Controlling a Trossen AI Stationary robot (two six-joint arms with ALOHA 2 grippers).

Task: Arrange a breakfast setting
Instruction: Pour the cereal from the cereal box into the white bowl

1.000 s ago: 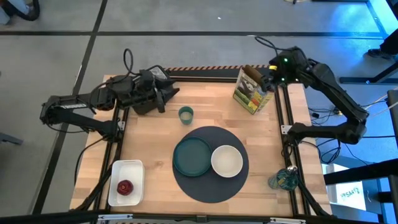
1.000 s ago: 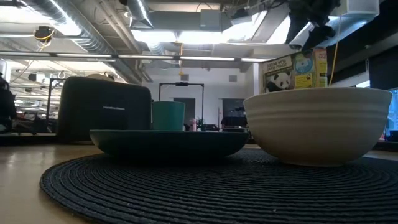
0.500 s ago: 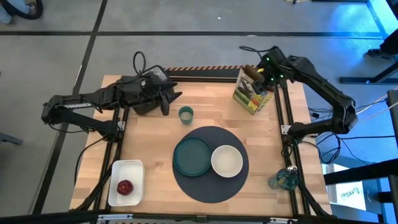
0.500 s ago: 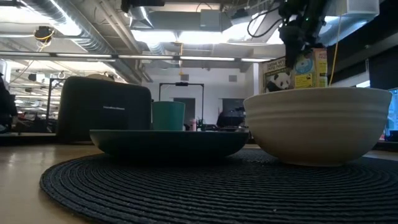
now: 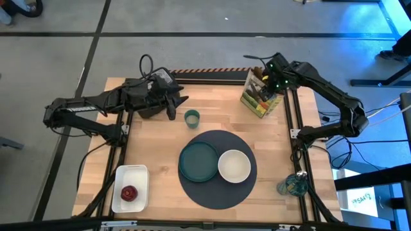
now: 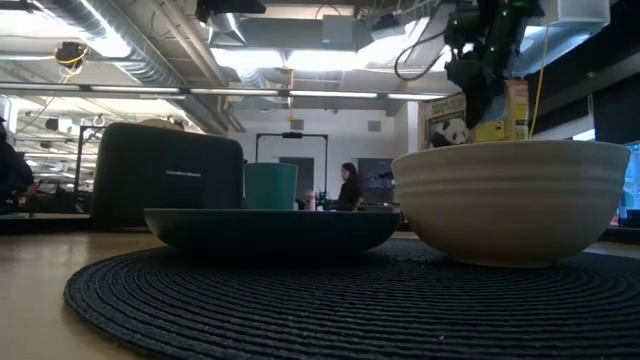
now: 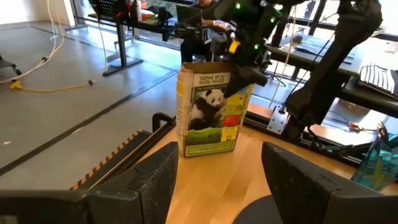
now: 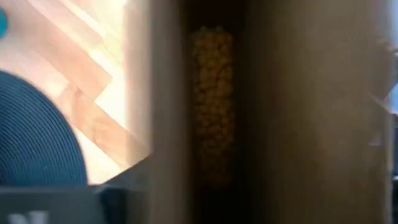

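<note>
The mat lies at the table's centre-front and carries the plate on the left and the bowl on the right. The cup stands behind the mat. The cereal box occupies the rear right corner. The tray at front left holds the fruit.

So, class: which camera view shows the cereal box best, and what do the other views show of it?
The left wrist view: the cereal box stands whole, panda front visible, right gripper at its open top. High view shows its top at the far right corner. Low view: partly behind the white bowl. Right wrist view: its open top close up, with the yellow cereal inside.
</note>
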